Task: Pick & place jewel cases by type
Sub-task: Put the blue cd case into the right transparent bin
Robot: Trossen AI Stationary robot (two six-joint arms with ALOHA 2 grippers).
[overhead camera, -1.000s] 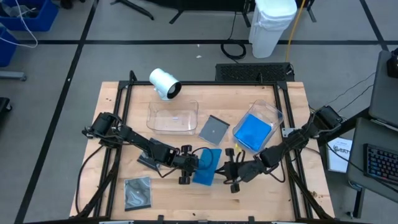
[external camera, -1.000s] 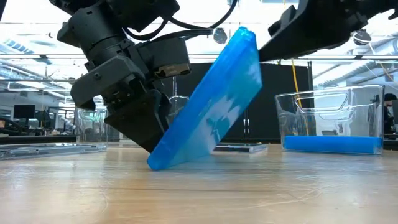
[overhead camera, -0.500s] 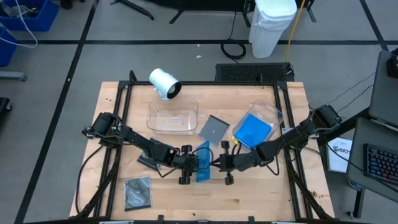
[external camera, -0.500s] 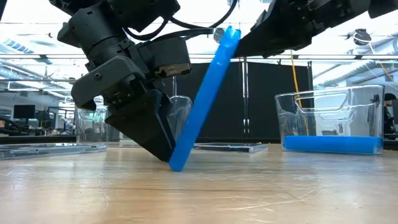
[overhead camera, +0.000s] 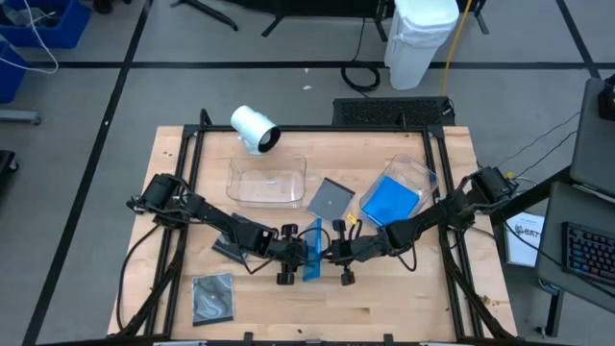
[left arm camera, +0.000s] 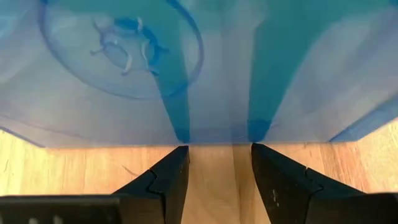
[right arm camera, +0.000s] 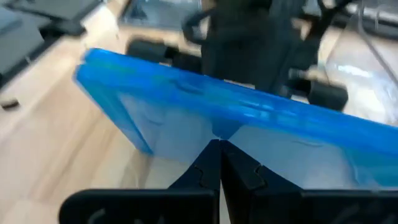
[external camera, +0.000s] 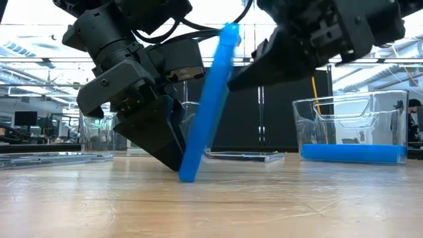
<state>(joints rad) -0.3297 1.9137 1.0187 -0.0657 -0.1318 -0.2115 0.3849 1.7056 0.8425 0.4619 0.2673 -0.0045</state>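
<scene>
A bright blue jewel case (overhead camera: 312, 252) stands almost upright on its lower edge (external camera: 188, 174) at the table's middle front, between my two grippers. My left gripper (overhead camera: 296, 256) is open on the case's left side, slanting down at its foot. My right gripper (overhead camera: 330, 253) is shut on the case's right side, near its top. Another blue case (overhead camera: 392, 204) lies in the right clear tray (overhead camera: 420, 173). A grey case (overhead camera: 332, 200) lies flat behind the grippers, and another (overhead camera: 213, 296) at the front left. My left gripper touches the standing case's lower edge (left arm camera: 214, 135) with the free ends of both open fingers (left arm camera: 179, 155), slanting down from the table's left. The case is not between them. My right gripper presses its shut fingers (right arm camera: 219, 152) against the case's broad face just under the upper edge (right arm camera: 214, 112), coming nearly level from the table's right.
An empty clear tray (overhead camera: 267, 181) lies at the back middle, and a white cylinder (overhead camera: 254, 129) on its side behind it. A dark case (overhead camera: 227, 248) lies under my left arm. Bare wood shows along the front edge.
My right gripper has gone toward the table's left and a little down, pushing the blue case's top. The case has tipped from leaning over to the right to almost upright. Its lower edge has stayed on the table at my left gripper's fingers.
</scene>
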